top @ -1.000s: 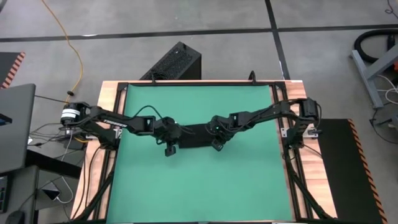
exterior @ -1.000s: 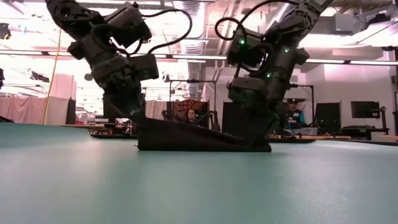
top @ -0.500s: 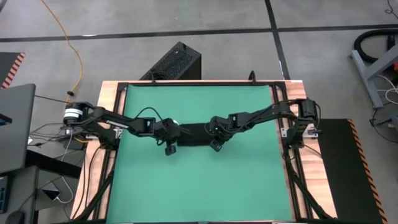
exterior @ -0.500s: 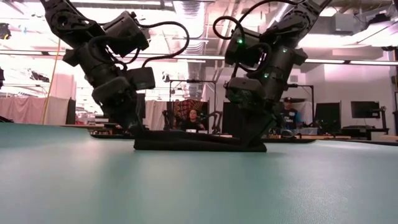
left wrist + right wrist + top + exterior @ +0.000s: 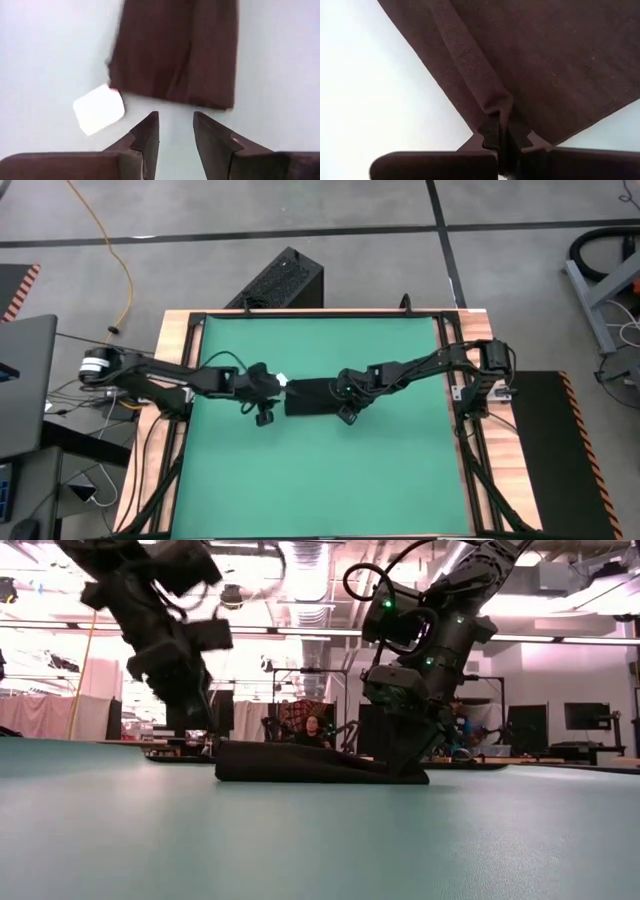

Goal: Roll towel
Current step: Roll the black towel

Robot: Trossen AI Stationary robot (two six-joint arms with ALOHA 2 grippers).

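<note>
From table height the green mat (image 5: 300, 840) fills the foreground, and lying across its middle is the towel (image 5: 315, 762), a low dark bundle folded flat. The right gripper (image 5: 405, 768) is planted on the towel's end, its arm bent steeply above it. The left gripper (image 5: 195, 725) hangs clear of the cloth just off the opposite end, lifted a little above the mat.

Looking down from above tells you what that level view can't: the towel (image 5: 312, 397) is a short black strip near the mat's (image 5: 320, 480) centre, with both arms reaching in from the sides. The left gripper (image 5: 272, 388) stops just short of the towel's edge, beside the small white tag (image 5: 283, 382), while the right gripper (image 5: 340, 392) sits at the strip's other end.

The wrist cameras settle the fingers. On the left, the two dark fingers (image 5: 147, 137) stand apart with bare mat between them, nothing held; the towel (image 5: 175, 50) lies just ahead of them with the white tag (image 5: 98, 109) off its corner. On the right, the fingers (image 5: 492, 140) are pressed together on a pinched ridge of the towel (image 5: 545, 60), the cloth puckering up into the grip.

Beyond the table, a seated person (image 5: 314, 730) shows in the room, and from above a black ribbed box (image 5: 280, 280) sits on the floor behind the table.
</note>
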